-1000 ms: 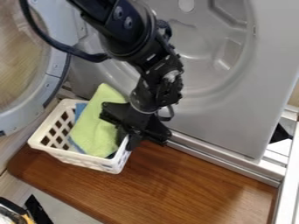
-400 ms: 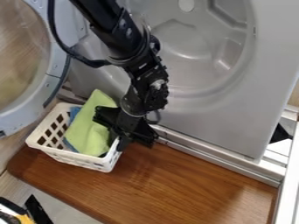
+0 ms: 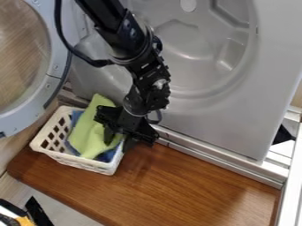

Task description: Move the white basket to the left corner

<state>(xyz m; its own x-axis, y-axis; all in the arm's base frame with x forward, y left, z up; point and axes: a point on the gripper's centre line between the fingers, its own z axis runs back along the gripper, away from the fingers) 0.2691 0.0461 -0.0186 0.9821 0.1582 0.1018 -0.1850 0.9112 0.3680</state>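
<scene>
At the lower left of the camera view my gripper hangs over the right end of the white basket. Its fingers are spread open, one over the green cloth inside and the other just outside the basket's right wall. The basket stands upright at the left end of the wooden board, beside the grey machine. The green cloth lies in it, with a blue cloth partly under it. Part of the basket's right rim is hidden behind the gripper.
The wooden board extends to the right. Behind stands the grey machine panel with a metal ledge along its foot. A round door hangs open at the upper left, close to the basket.
The arm shifted left with the basket, which then came slightly back to the right. The gripper's fingers have spread apart, and the green cloth has slumped, baring more blue cloth.
</scene>
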